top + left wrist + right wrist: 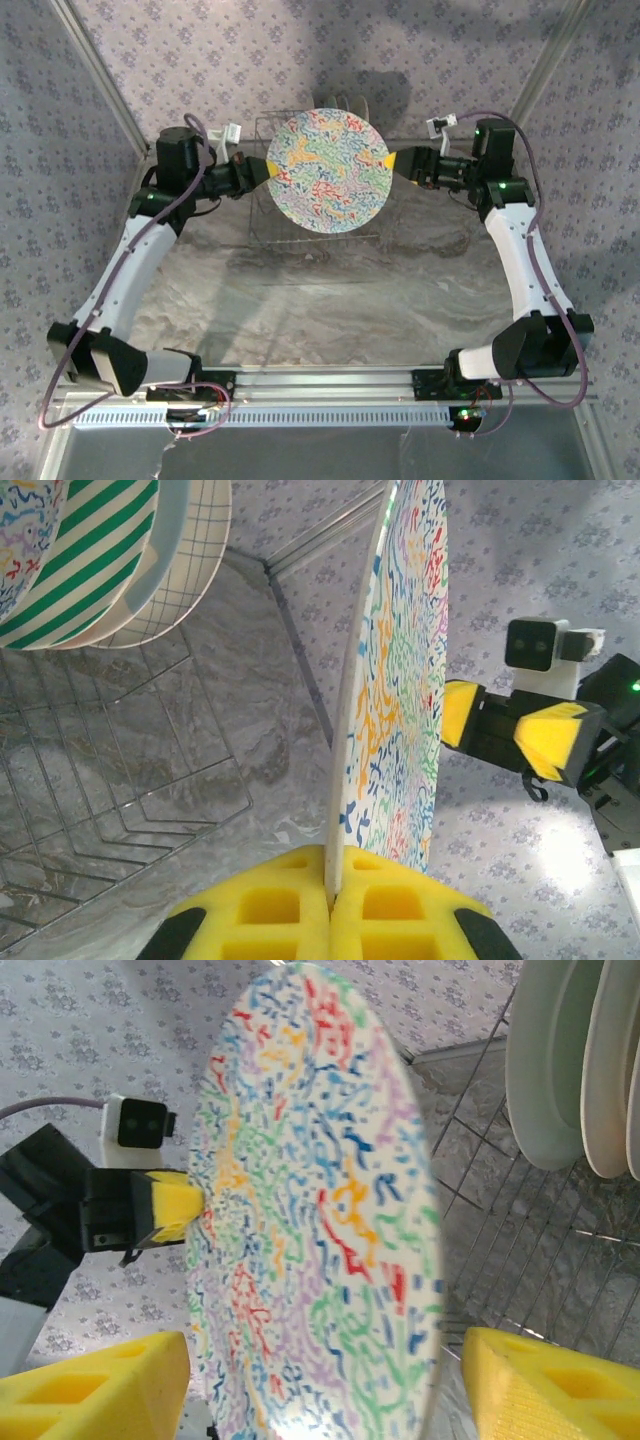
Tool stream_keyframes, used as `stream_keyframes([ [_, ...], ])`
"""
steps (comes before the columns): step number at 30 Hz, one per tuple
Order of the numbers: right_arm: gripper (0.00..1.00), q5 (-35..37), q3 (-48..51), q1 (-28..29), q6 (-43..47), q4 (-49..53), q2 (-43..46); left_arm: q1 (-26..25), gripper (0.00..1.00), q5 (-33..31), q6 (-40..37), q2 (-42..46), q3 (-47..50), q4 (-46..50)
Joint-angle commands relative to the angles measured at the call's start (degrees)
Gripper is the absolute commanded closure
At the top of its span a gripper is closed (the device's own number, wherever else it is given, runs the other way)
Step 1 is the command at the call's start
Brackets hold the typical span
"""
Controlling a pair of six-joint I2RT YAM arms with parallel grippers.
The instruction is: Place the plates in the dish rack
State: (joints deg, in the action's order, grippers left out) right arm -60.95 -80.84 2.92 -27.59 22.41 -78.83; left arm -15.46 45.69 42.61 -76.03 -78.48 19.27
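Marbled tabletop (320, 300), wire dish rack (290, 238): left gripper (272, 170) clamps round mosaic plate (328, 170), right gripper (392, 161) agape.

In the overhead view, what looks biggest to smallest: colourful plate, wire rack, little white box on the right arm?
1. wire rack, slightly wider outline, mostly hidden.
2. colourful plate, nearer the camera, so a close call.
3. white box, clearly smallest.
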Motion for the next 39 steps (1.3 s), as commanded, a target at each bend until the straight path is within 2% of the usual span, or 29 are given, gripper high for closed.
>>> stream_keyframes([
  [1, 0.28, -1.2, -1.6, 0.7, 0.7, 0.1, -1.4, 0.3, 1.00, 2.8, -0.5, -0.5, -3.1, -5.9],
  [15, 0.29, 0.1, 0.2, 0.5, 2.0, 0.8, -2.8, 0.3, 1.00, 5.1, 3.0, -5.7, -4.7, -11.9],
  [16, 0.35, 0.0, 0.4, 0.4, 2.0, 0.6, -2.9, 0.3, 1.00, 5.1, 3.0, -5.8, -4.7, -11.9],
  [17, 0.47, -0.1, 0.4, 0.4, 2.0, 0.6, -3.0, 0.3, 1.00, 5.1, 3.0, -6.0, -4.8, -12.0],
  [19, 0.60, -0.2, 1.3, 0.3, 1.0, -0.9, -3.0, 0.4, 1.00, 5.3, 3.6, -6.3, -4.7, -12.7],
  [24, 0.62, -0.5, 2.9, 0.2, -1.3, -4.5, -2.9, 0.0, 1.00, 5.6, 4.2, -6.3, -4.2, -13.6],
  [27, 0.68, -0.5, 3.2, 0.2, -2.3, -5.8, -2.7, -0.3, 1.00, 5.6, 3.8, -6.1, -3.9, -13.3],
  [30, 0.80, -0.1, 3.4, 0.3, -3.2, -7.0, -2.4, -0.6, 1.00, 5.3, 3.8, -6.1, -3.3, -13.3],
  [34, 1.00, 0.3, 3.6, 0.5, -3.9, -8.0, -2.2, -1.7, 1.00, 4.7, 3.5, -6.2, -2.3, -13.2],
  [39, 1.00, 0.7, 4.0, 0.6, -4.6, -8.8, -1.7, -2.8, 1.00, 1.6, 0.7, -5.3, -1.6, -9.8],
])
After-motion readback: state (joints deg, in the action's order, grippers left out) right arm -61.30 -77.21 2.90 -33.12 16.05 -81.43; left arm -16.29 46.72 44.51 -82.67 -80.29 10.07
